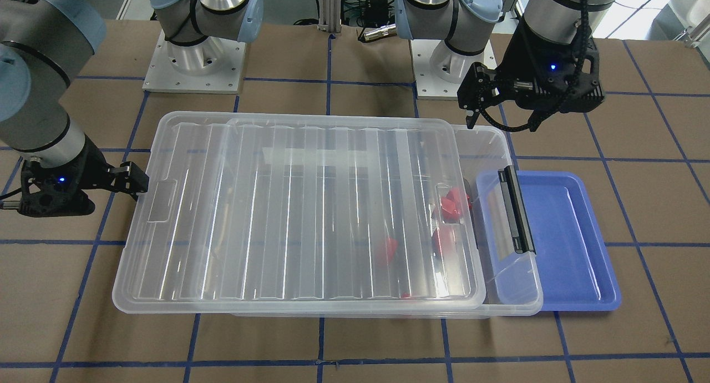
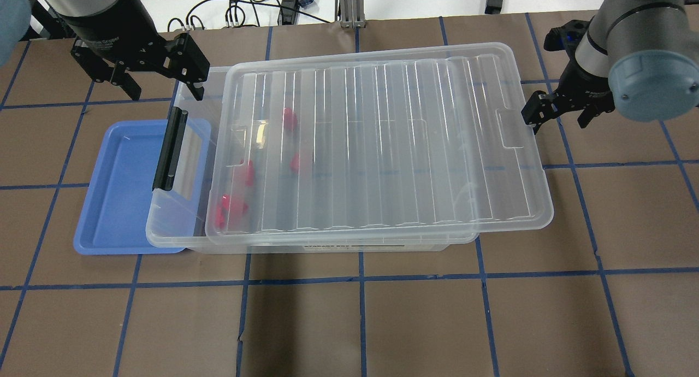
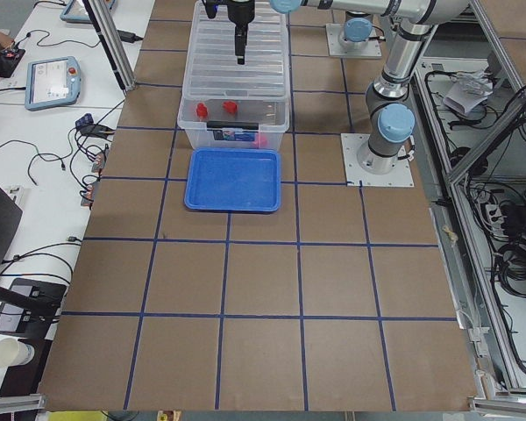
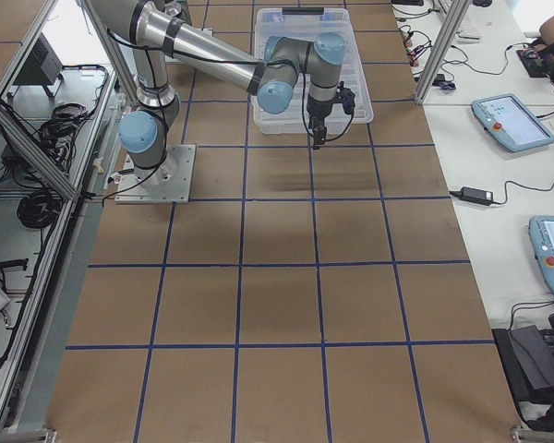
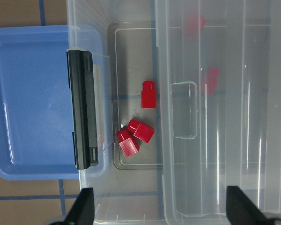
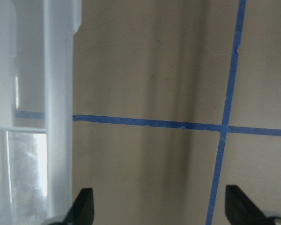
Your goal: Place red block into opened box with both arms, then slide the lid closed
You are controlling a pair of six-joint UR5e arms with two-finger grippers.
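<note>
The clear box (image 2: 164, 224) has a black bar (image 2: 170, 150) at its left short side. The ribbed lid (image 2: 382, 147) lies on top of it, shifted to the right, which leaves a strip open by the bar. Several red blocks (image 5: 148, 93) lie inside the box, some in the open strip and some under the lid (image 2: 299, 161). My left gripper (image 2: 166, 93) hangs open and empty above the box's back left corner. My right gripper (image 2: 557, 124) is open and low, with one finger right at the lid's right short edge (image 6: 56, 93). I cannot tell whether that finger touches the lid.
A flat blue tray (image 2: 120, 191) lies partly under the box's bar end, with nothing in it. Brown table with blue tape grid (image 2: 360, 322) stretches in front. The arm bases (image 1: 194, 61) stand in front of the box.
</note>
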